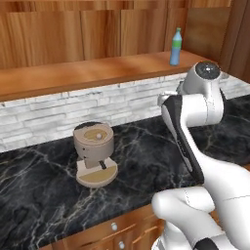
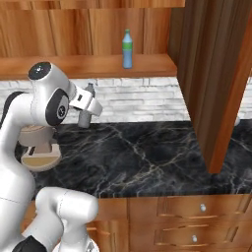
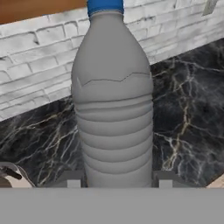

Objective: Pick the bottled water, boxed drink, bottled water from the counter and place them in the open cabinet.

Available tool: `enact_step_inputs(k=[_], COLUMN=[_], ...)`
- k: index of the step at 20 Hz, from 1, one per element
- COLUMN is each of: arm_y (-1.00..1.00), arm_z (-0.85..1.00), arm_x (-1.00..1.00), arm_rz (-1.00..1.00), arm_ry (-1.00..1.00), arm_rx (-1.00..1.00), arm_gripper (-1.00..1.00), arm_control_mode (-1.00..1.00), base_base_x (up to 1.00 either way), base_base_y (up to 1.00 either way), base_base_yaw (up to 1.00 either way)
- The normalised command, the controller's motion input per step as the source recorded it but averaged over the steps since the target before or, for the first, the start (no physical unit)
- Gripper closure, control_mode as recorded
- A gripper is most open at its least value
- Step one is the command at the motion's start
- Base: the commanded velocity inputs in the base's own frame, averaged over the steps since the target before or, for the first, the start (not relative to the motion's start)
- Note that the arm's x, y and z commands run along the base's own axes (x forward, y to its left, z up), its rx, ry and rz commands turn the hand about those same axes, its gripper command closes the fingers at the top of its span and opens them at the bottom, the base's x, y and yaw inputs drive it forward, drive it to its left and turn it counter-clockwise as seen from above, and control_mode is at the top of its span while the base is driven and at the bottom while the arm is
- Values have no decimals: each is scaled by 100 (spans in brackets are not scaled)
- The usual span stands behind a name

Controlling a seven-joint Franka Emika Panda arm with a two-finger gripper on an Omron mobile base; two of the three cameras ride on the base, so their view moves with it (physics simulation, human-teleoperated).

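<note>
Grey bottled water (image 3: 113, 100) with a blue cap stands upright between the tool (image 3: 117, 179) fingers, grasped low on its ribbed body, raised above the black marble counter (image 3: 183, 109) before the white brick wall (image 3: 39, 65); blue bottled water (image 2: 127, 48) stands on the cabinet shelf (image 2: 74, 66)

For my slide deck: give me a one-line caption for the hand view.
Gripper closed on the grey water bottle above the black marble counter, white brick backsplash behind.
</note>
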Motion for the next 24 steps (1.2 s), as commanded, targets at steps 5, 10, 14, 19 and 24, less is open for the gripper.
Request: enact_step_inputs(k=[5, 10, 14, 19, 24], arm_y=[15, 22, 0, 0, 0], arm_z=[85, 67, 71, 46, 4], arm_x=[-1, 28, 38, 70, 97], arm_rz=[18, 4, 0, 1, 2], arm_ry=[-11, -8, -13, -10, -1], arm_rx=[0, 0, 0, 0, 0], arm_gripper=[100, 100, 100, 100, 100], arm_control_mode=[-100, -100, -100, -100, -100], base_base_x=[0, 0, 0, 0, 0], base_base_y=[0, 0, 0, 0, 0], base_base_yaw=[0, 0, 0, 0, 0])
